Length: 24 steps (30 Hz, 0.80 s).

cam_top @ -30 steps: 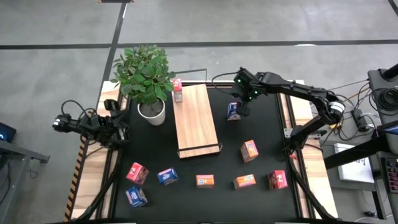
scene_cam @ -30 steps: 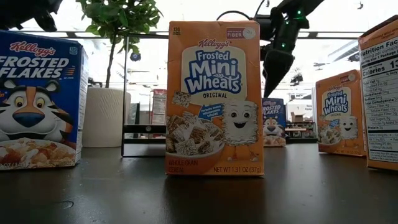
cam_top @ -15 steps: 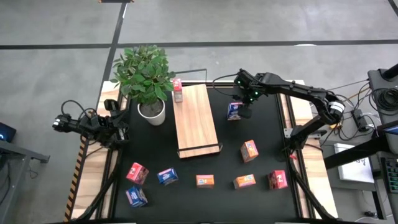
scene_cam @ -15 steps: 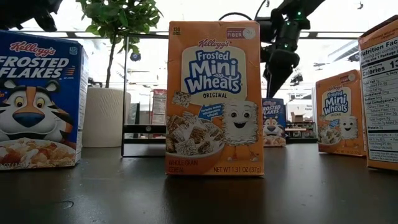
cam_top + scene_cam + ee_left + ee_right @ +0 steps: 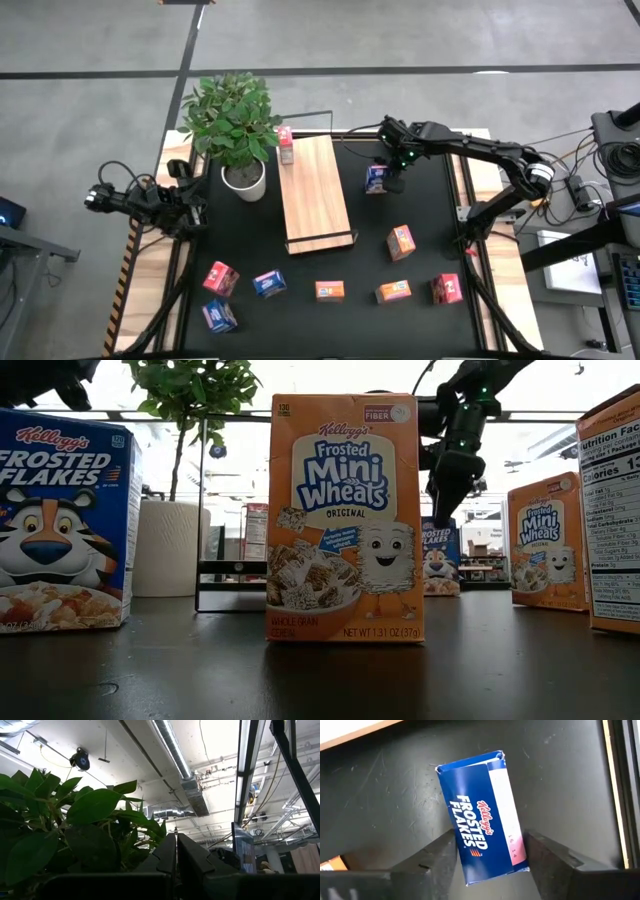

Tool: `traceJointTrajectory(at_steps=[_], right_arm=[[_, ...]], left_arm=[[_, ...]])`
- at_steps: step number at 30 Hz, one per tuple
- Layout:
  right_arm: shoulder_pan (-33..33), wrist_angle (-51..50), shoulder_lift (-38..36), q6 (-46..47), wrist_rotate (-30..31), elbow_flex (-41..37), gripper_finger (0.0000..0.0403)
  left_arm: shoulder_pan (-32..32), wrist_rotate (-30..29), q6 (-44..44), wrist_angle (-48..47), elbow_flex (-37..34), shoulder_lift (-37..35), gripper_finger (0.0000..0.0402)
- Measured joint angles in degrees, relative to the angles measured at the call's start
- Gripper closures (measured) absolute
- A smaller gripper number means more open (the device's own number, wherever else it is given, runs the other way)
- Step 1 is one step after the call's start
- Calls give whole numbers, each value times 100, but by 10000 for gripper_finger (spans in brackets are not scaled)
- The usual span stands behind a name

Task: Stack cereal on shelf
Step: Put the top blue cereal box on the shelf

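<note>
Here the right gripper [image 5: 393,176] is hanging directly over a blue cereal box [image 5: 376,178] that is standing on the black tabletop [image 5: 420,210] just beside the shelf [image 5: 316,195], on its right-hand side. Its fingers [image 5: 436,860] are spread to either side of the box's narrow top, straddling it so that a squeeze would catch the two broad faces; from the wrist view it is hard to say whether the pads are touching the cardboard, but they are not pinching it firmly. The placing is making sense as a top-down pick, since the box is upright and free on all sides. The box is showing a deep blue panel with white Frosted Flakes lettering and a pale side strip, its corners worn and frayed. One pink-red box [image 5: 286,146] is already standing at the far end of the shelf, near the potted plant [image 5: 235,125], while the other boxes are waiting along the near edge. The left gripper [image 5: 190,195] is resting at the table's left edge, fingers pressed together on nothing.
</note>
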Motion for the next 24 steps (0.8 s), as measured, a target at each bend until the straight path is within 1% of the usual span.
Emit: traceJointTrajectory(at_steps=[5,9,14,19,22,24], right_arm=[[0,0,-2,44,-19,0,244],[0,-105,-4,264,-16,167,252],[35,-128,-7,1049,-2,921,246],[389,-5,46,1640,6,1708,253],[697,186,314,1905,39,2144,253],[885,180,596,2053,186,2456,253]], left_arm=[[-1,1,0,1,0,-1,402],[1,-1,0,10,0,-1,402],[1,0,0,17,0,1,402],[0,1,0,19,0,1,402],[-1,1,0,19,0,0,402],[1,-1,0,17,0,1,402]])
